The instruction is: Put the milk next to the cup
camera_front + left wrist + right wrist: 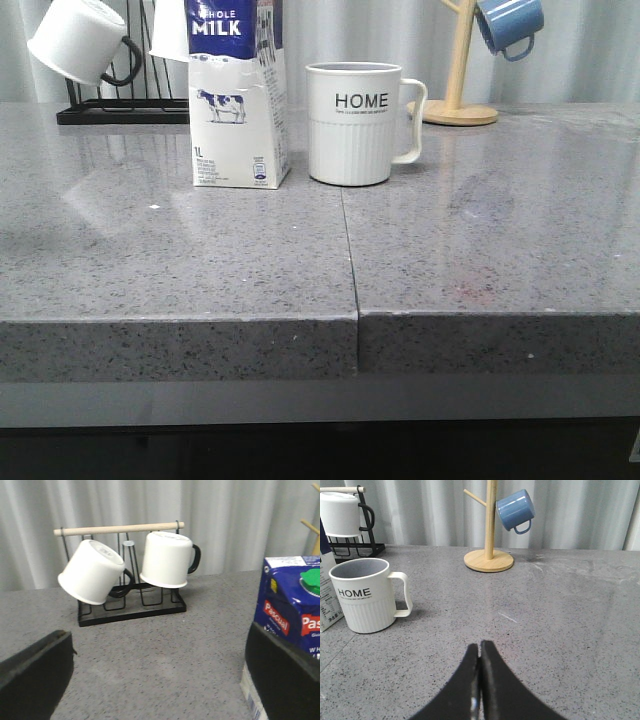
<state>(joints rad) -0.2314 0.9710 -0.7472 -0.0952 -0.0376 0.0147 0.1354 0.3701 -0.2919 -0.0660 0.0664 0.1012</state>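
The milk (238, 100), a tall white carton with a blue top and a cow picture, stands upright on the grey counter. Close to its right, a small gap apart, stands the cup (352, 125), a white ribbed mug reading "HOME", handle to the right. No gripper shows in the front view. My left gripper (159, 645) is open wide, with only bare counter between its fingers; the milk (287, 595) stands just beyond one finger (285, 670). My right gripper (480, 645) is shut on nothing, well above the counter, with the cup (365, 602) and the milk's edge (327, 600) off to one side.
A black wire rack (120, 105) with white black-handled mugs (167, 560) stands at the back left. A wooden mug tree (460, 100) holding a blue mug (510, 25) stands at the back right. A seam (350, 260) runs through the counter to its front edge.
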